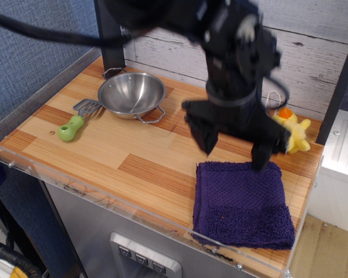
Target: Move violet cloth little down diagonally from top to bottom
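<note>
1. The cloth (241, 204) lies flat at the front right corner of the wooden surface (104, 152), its fluffier band along the near edge, close to the clear front rim.
2. The pincer (233, 143) hangs above the cloth's far edge with its two black fingers (204, 136) spread wide apart and holding nothing.
3. The right finger's tip overlaps the cloth's far right corner in this view; it does not touch it. The arm is motion-blurred.
4. A yellow duck toy (296, 132) sits behind the cloth at the right, near the back wall, partly hidden by the pincer.
5. A steel bowl (131, 95) stands at the back left, well apart from the cloth.
6. A green-handled spatula (75, 123) lies just left of the bowl, its metal head touching or nearly touching the bowl's rim.
</note>
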Tool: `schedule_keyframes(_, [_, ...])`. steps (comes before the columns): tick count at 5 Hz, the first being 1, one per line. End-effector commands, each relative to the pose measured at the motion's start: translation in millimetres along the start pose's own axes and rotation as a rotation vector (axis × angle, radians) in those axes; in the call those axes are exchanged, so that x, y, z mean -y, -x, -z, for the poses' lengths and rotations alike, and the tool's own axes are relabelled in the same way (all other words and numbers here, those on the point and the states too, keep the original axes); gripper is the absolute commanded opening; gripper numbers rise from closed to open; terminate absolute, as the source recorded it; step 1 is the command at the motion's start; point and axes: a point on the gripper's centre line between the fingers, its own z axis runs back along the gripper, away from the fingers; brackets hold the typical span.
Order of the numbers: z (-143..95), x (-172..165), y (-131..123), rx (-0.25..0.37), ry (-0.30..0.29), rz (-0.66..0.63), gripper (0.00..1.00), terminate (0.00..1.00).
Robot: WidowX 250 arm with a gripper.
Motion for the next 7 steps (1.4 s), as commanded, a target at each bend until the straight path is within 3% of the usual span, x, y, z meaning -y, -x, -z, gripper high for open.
schedule_keyframes(1, [-61.7, -18.6, -20.7, 0.152, 0.008, -0.07, 1.0, 0.0])
schedule_keyframes(2, [-69.7, -25.7, -20.3, 0.177, -0.031, -0.1, 1.0, 0.0])
schedule_keyframes(6, [-69.7, -25.7, -20.3, 0.177, -0.031, -0.1, 1.0, 0.0])
schedule_keyframes(7, [-69.7, -25.7, -20.3, 0.177, -0.031, -0.1, 1.0, 1.0])
